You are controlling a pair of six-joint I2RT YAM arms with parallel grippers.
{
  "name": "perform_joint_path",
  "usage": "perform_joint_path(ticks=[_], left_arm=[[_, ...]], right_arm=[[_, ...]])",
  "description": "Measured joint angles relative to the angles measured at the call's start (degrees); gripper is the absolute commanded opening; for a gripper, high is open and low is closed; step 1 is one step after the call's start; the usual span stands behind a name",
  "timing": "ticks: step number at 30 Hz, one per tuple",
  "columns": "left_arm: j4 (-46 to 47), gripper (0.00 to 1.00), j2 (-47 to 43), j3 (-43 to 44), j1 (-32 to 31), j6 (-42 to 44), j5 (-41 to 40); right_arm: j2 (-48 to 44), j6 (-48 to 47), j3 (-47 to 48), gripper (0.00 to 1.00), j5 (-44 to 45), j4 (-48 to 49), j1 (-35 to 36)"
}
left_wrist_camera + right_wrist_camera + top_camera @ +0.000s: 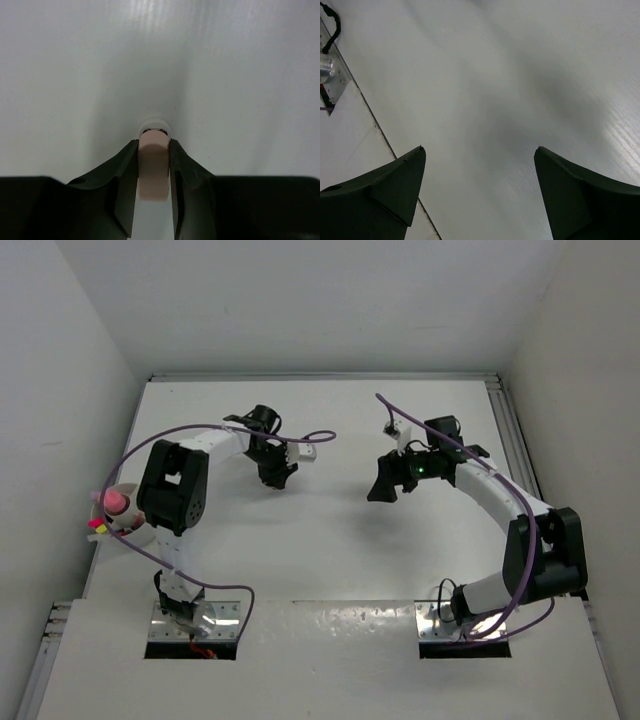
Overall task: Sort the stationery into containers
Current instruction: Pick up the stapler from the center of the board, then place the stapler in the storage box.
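Observation:
My left gripper (154, 142) is shut on a pale pink eraser (153, 170), which stands upright between the two black fingers just above the white table. A whitish rounded edge shows right behind the eraser's tip. From above, the left gripper (275, 472) hangs over the table's middle left, and the eraser is hidden under it. My right gripper (480, 148) stands open with only bare table between its fingers; from above it (385, 485) sits right of centre. The pink cup (116, 502) and the white tub (128, 532) stand at the left edge, partly behind the left arm.
Pink and yellow highlighter caps (97, 525) stick up at the tub. The walls close the table in on the left, back and right. A metal rail (505, 425) runs along the right edge. Purple cables loop over both arms.

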Motion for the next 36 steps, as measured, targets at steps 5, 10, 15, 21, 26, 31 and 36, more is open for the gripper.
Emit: perform_joint_path(ticks=[5, 10, 15, 21, 26, 31, 36], left_arm=[[2.7, 0.00, -2.1, -0.1, 2.4, -11.2, -4.9], [4.8, 0.00, -12.6, -3.1, 11.8, -26.7, -11.4], [3.2, 0.00, -23.9, -3.1, 19.1, -43.8, -26.1], [-4.9, 0.00, -28.4, 0.0, 24.9, -56.5, -39.0], [-9.9, 0.00, -26.9, 1.1, 31.4, -61.4, -43.8], [-13.1, 0.00, -26.9, 1.1, 33.6, -62.8, -45.5], [-12.5, 0.00, -27.3, -0.1, 34.8, -62.4, -45.8]], right_arm=[[0.0, 0.0, 0.2, 0.87, -0.1, -1.1, 0.0], [0.0, -0.1, 1.8, 0.87, -0.2, -2.1, 0.5], [0.0, -0.5, 3.9, 0.87, -0.2, -2.5, 2.1], [0.0, -1.4, 6.4, 0.88, 0.2, -4.1, 4.9], [0.4, -2.8, 10.4, 0.88, 0.3, -6.0, 5.9], [1.0, -3.5, 12.7, 0.88, 0.5, -7.2, 6.0], [1.0, -3.7, 12.7, 0.88, 0.7, -7.7, 6.9]])
